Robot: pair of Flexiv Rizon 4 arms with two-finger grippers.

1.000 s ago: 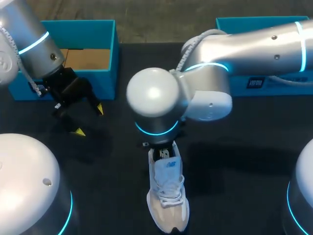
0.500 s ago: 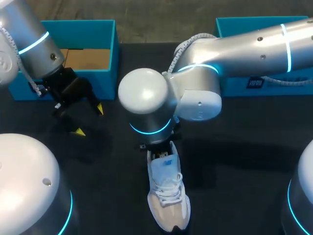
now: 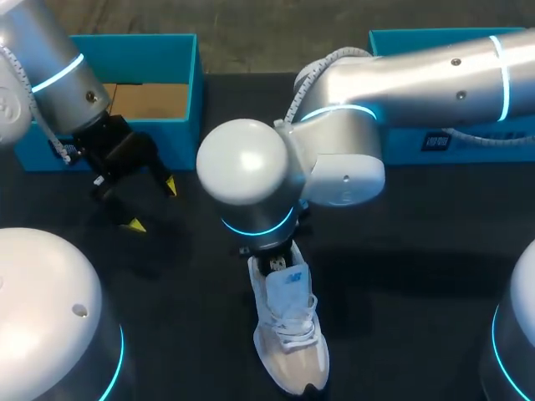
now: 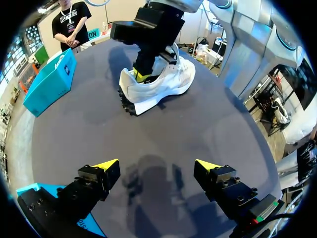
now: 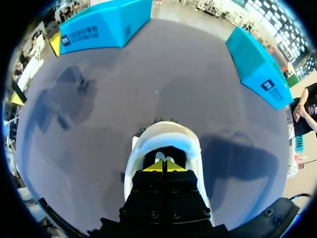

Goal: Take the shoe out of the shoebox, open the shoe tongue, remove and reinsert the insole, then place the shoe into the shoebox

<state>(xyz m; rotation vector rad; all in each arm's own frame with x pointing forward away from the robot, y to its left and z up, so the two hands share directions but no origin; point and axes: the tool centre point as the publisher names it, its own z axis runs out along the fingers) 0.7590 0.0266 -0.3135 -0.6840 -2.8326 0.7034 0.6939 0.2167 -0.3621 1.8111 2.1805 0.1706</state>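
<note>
**Left shoebox** point(image 3: 191, 109): teal, open-topped, at the far left of the bench point(image 3: 418, 251). You can see a bare brown cardboard floor inside. The left arm covers its near left corner.

**Right teal box** point(image 3: 485, 146): far right of the bench. The right arm crosses over it, so you cannot tell what it holds.

**Shoe** point(image 3: 288, 334): white and beige. It stands upright on its sole on the open bench, toe toward the robot, well apart from both boxes. It is in neither container.

**Left end effector** point(image 3: 152, 205): just in front of the left shoebox, fingers spread wide, nothing between them.

**Right end effector** point(image 5: 163, 166): its yellow tips are pressed together, down inside the shoe's opening behind the heel collar. You cannot tell whether anything thin is caught between them.

**View differences**
- Head view: it alone shows the left shoebox's interior. The right arm's wrist hides the right end effector and the shoe's heel.
- Right wrist view: you see the closed tips in the shoe point(image 5: 163, 134). Both boxes show only their outer walls beyond the heel.
- Left wrist view: you get the shoe point(image 4: 163, 84) from the side, with its dark tread and white midsole. The right end effector point(image 4: 143, 77) enters the shoe from above, with yellow just showing at the collar. The left end effector's point(image 4: 156, 166) spread tips hang over bare bench, and the shoe is well ahead of them.
</note>
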